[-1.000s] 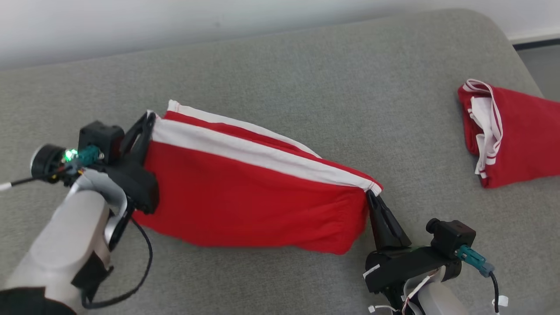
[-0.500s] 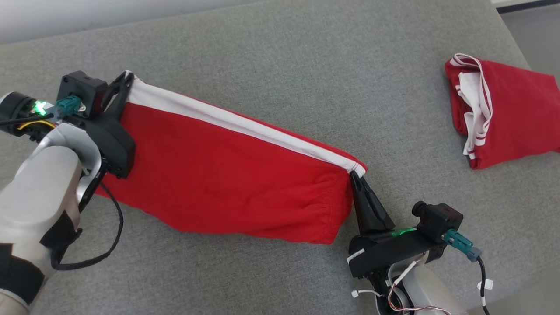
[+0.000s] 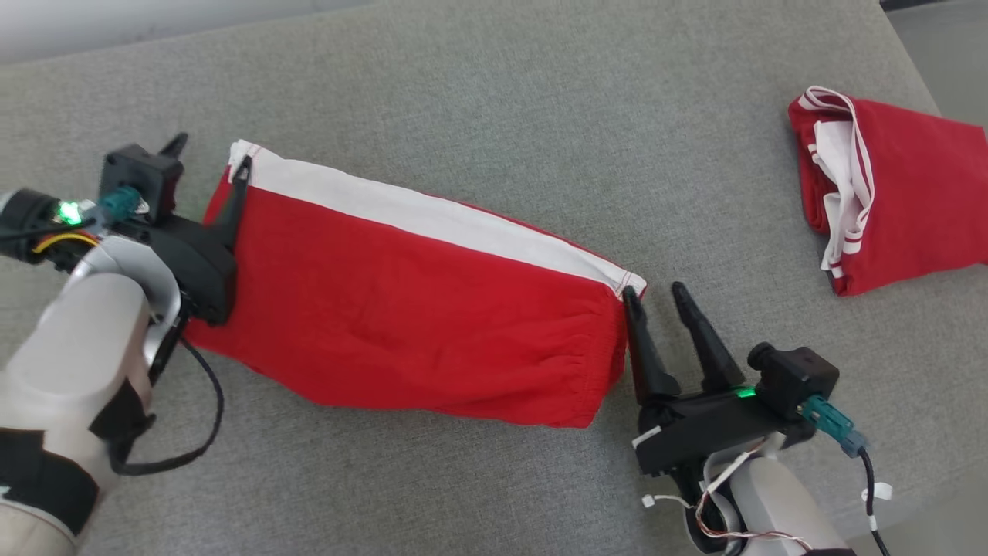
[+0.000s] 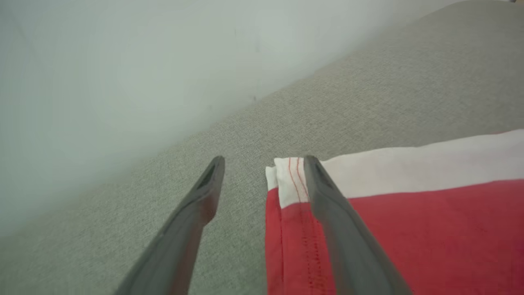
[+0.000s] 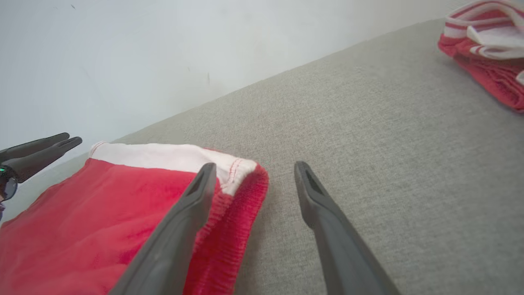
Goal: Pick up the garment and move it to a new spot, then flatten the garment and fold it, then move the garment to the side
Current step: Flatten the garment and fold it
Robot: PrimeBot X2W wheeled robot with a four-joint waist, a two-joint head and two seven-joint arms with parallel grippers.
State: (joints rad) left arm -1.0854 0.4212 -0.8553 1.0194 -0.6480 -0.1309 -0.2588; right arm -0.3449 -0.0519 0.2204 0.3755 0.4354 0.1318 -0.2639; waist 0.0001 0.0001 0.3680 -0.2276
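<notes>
Soft cloth garment (image 3: 401, 309) (matt) on coarse woven upholstery (image 3: 540, 116).

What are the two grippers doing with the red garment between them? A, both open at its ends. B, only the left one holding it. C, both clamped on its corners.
A: the left gripper and right gripper each show spread fingers, and the garment lies on the grey surface.

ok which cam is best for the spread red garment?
Head view: the whole garment lies spread on the grey surface, with both ends visible. The left wrist view gives just its white-banded corner, and the right wrist view gives its gathered end and part of the top.
</notes>
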